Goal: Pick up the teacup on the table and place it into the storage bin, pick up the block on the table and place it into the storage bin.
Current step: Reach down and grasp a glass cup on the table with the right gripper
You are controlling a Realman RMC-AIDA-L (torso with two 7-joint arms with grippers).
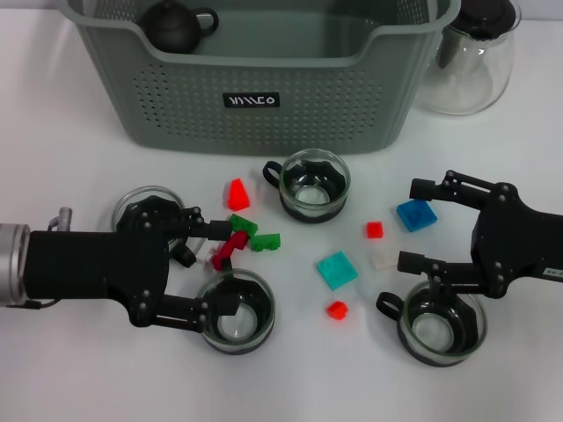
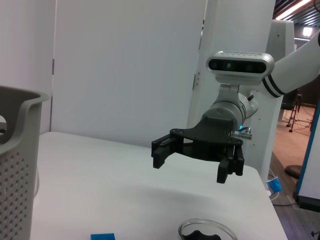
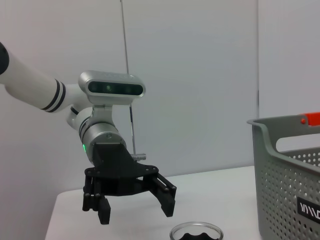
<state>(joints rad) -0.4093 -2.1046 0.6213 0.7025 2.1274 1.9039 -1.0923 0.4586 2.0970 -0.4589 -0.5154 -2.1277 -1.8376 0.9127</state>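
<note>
Hovering with fingers spread, the left end effector (image 1: 204, 272) has just one finger over the near-left teacup (image 1: 236, 311). The right end effector (image 1: 420, 224) is also spread, beside the near-right teacup (image 1: 442, 327). The storage bin (image 1: 264, 97) stands along the counter's (image 1: 79, 132) far edge.

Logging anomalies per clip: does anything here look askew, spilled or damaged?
Nothing stands out. The teacups sit upright, blocks lie scattered but intact, and the storage bin stands level. Both the left pincer and right pincer hover open.
</note>
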